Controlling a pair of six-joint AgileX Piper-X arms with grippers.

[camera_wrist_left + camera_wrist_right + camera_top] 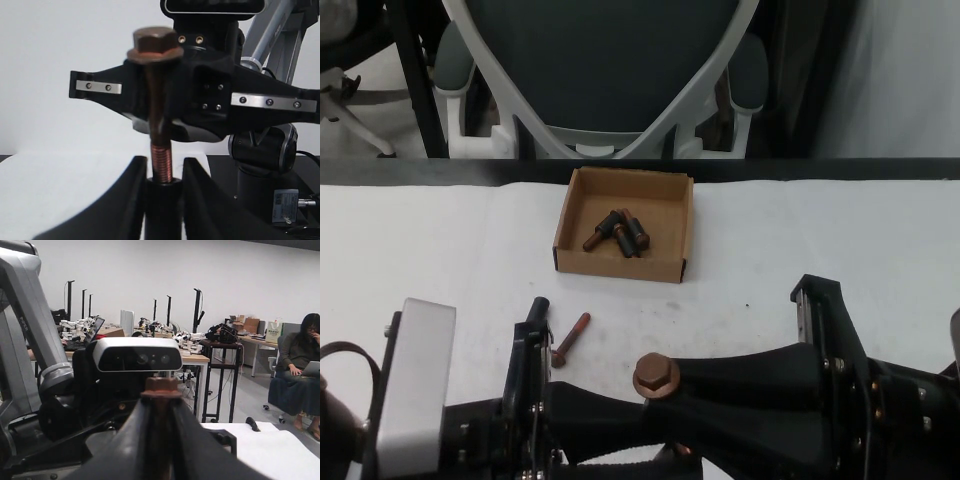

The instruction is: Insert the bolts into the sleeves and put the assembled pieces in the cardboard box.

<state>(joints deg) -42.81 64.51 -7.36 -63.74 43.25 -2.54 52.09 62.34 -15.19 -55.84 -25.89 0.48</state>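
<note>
A copper-coloured bolt (pixel 151 95) stood upright above the tabletop, its threaded tip just entering the mouth of a dark sleeve (pixel 163 205), in what appeared to be the middle of an insertion. The bolt had a flanged hexagonal head, a smooth upper shank and bright threads lower down. Most of its length stood clear of the sleeve, so the piece did not look seated yet.

The left gripper (pixel 165 172) was closed narrowly on the sleeve, one finger on each side, holding it with its opening upward. The right gripper (pixel 161 407), facing it from the opposite side, was clamped on the bolt's shank below the head. The two met high above the near edge of the tabletop (pixel 440 250), well apart from the cardboard box (pixel 620 264).

Inside the box, a small cluster of assembled pieces (pixel 620 234), apparently three, lay touching one another near its middle, dark sleeves with copper ends showing. One loose bolt (pixel 571 339) lay on the tabletop between the box and the grippers, just beside the left gripper.

On that showing the job looked well past halfway. The piece in hand needed pushing home and boxing, and the loose bolt awaited its turn. An office chair (pixel 600 60) stood beyond the tabletop's far edge.
</note>
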